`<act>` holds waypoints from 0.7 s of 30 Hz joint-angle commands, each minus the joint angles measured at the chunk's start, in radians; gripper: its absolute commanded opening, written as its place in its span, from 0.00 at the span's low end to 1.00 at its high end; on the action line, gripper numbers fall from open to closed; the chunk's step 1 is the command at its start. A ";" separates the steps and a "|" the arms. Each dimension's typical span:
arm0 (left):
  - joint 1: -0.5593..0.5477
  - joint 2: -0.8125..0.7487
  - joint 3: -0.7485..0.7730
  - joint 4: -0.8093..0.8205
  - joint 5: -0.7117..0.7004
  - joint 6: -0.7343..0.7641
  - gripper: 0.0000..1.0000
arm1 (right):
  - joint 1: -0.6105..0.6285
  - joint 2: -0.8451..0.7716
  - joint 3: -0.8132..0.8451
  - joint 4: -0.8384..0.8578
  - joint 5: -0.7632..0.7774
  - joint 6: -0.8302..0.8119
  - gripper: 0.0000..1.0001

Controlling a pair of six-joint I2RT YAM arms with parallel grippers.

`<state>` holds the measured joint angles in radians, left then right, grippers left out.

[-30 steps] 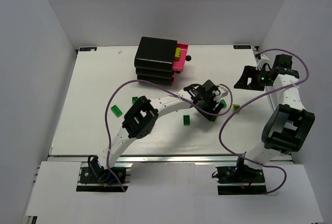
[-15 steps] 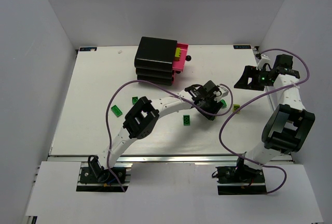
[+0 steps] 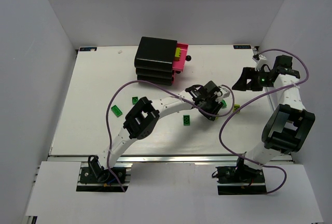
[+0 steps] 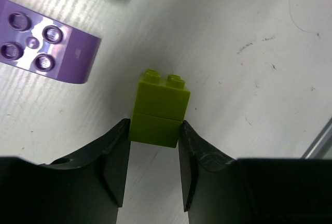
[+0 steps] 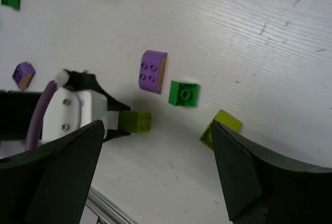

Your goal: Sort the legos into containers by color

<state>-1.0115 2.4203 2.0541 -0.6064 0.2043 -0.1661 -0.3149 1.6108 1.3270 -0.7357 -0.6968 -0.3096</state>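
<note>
I see the left gripper (image 4: 153, 169) closed on a lime-yellow lego (image 4: 158, 112) resting on the table (image 4: 249, 37), with a purple lego (image 4: 44, 40) lying just left of it. The right gripper (image 5: 155, 175) hangs wide open and empty above them.

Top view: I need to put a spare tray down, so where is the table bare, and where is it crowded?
Bare: the far-left stretch left of the black cabinet, and the near strip before the arm bases. Crowded: mid-right, around the left gripper, with green brick nearby.

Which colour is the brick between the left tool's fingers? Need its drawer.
Lime-yellow brick; clearest in the left wrist view.
</note>
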 commanded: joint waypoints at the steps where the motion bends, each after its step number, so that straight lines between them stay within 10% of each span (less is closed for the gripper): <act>1: -0.007 -0.064 -0.009 0.000 0.072 -0.003 0.20 | -0.001 0.006 0.059 -0.167 -0.179 -0.246 0.89; 6: 0.054 -0.310 -0.273 0.160 0.196 -0.029 0.10 | 0.003 0.053 0.120 -0.572 -0.352 -0.886 0.89; 10: 0.085 -0.403 -0.336 0.129 0.315 -0.001 0.05 | 0.016 0.009 0.048 -0.577 -0.324 -1.116 0.88; 21: 0.123 -0.494 -0.472 0.252 0.494 -0.062 0.00 | 0.174 -0.012 -0.074 -0.579 -0.408 -1.249 0.85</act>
<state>-0.8871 1.9621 1.6096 -0.3958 0.6167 -0.2153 -0.1944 1.6405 1.2572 -1.2831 -1.0100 -1.4769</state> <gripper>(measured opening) 0.483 0.853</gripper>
